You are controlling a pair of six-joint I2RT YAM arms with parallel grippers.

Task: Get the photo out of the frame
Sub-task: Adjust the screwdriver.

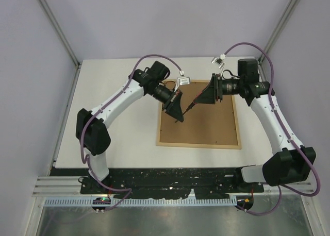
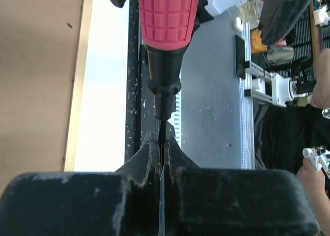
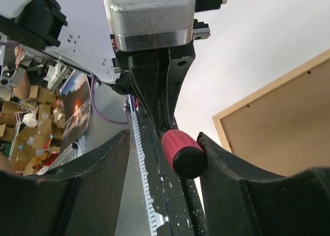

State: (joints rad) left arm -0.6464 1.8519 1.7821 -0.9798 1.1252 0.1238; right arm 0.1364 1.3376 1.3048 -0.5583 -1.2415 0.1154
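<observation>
1. Left wrist view, nearest first: the left gripper [image 2: 161,146] is pinched tight on the thin metal shaft of a screwdriver [image 2: 167,35]. The red, grid-patterned handle stands beyond the fingers.
2. To that view's left lies the frame [image 2: 38,66], brown back upward. Its pale wood strip runs alongside the white table [image 2: 105,91].
3. Right wrist view: the right gripper [image 3: 164,143] stands wide, with the butt of the red handle between its fingers. The butt sits close against one finger and clear of the other, so it is not clamped. Behind it, the left gripper's dark fingers hold the shaft, and a corner of the frame shows farther right.
4. Top external view: the frame lies flat, right of the table's middle. Both grippers face each other above its far half, with the screwdriver spanning the gap between them. Only the frame's brown back shows, and no print is visible.
</observation>
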